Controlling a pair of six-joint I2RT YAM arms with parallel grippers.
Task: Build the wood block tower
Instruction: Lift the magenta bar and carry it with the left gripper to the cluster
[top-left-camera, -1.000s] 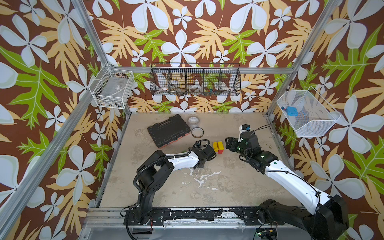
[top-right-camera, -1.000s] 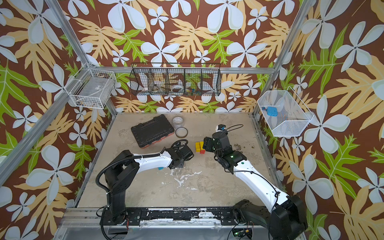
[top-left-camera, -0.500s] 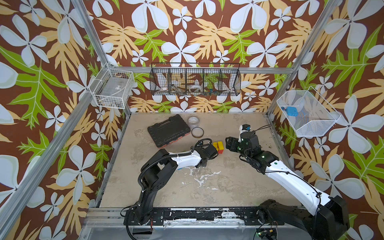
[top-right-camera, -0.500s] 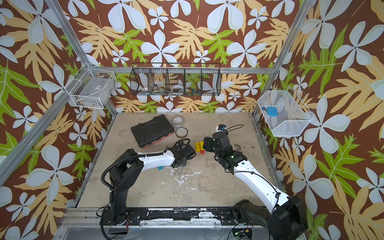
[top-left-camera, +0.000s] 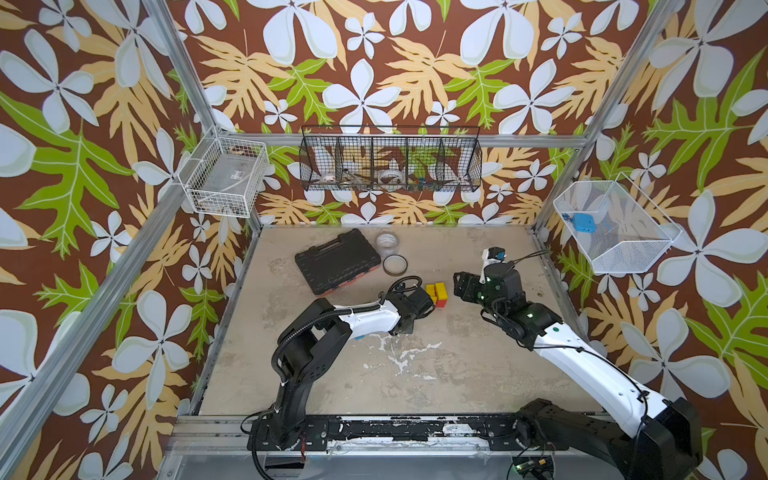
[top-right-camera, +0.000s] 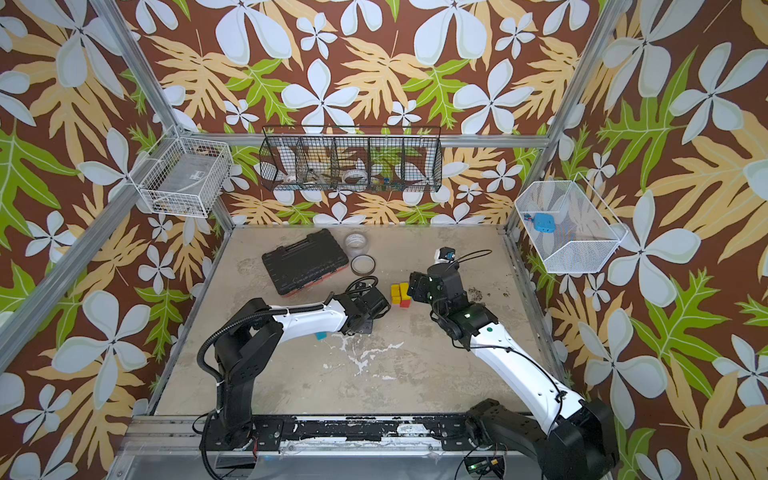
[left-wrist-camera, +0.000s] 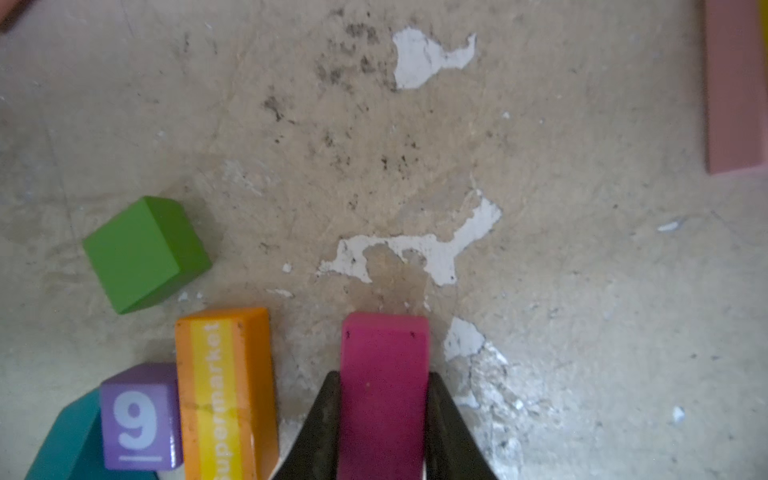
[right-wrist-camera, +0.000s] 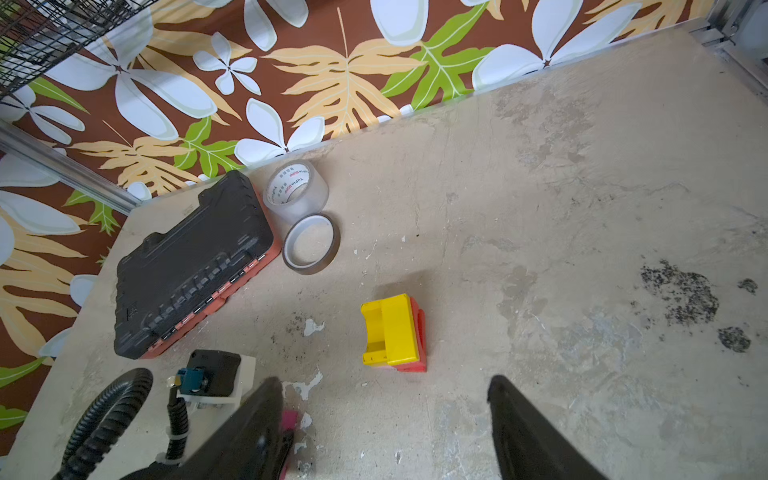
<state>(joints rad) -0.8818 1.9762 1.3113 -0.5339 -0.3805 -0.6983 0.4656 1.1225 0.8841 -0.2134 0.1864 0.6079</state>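
Magenta wood brick (left-wrist-camera: 384, 395) is clamped between the black fingers of the left end effector (left-wrist-camera: 384, 380). The grip is across the narrow width, which leaves the long flat faces free for laying. Cannot tell if the brick is lifted.

The tower (top-left-camera: 437, 293) so far is a yellow arch block (right-wrist-camera: 390, 328) on a red block (right-wrist-camera: 419, 332), standing on the worn beige table (right-wrist-camera: 582, 208). It lies between the two arms, and the left end effector is just beside it.

Right end effector (right-wrist-camera: 382, 419) hangs on the tower's other side, jaws wide apart and empty, probably waiting to steady or take the next piece.

Loose stock lies near the tower on the left arm's side:
- green cube (left-wrist-camera: 145, 253)
- orange "Supermarket" block (left-wrist-camera: 226, 390)
- purple "9" cube (left-wrist-camera: 139, 415)
- teal piece (left-wrist-camera: 62, 440) right by the purple cube

Black plastic tool case (right-wrist-camera: 191, 266) and two tape rolls (right-wrist-camera: 297, 191) sit beyond the tower, apart from it and not in play.
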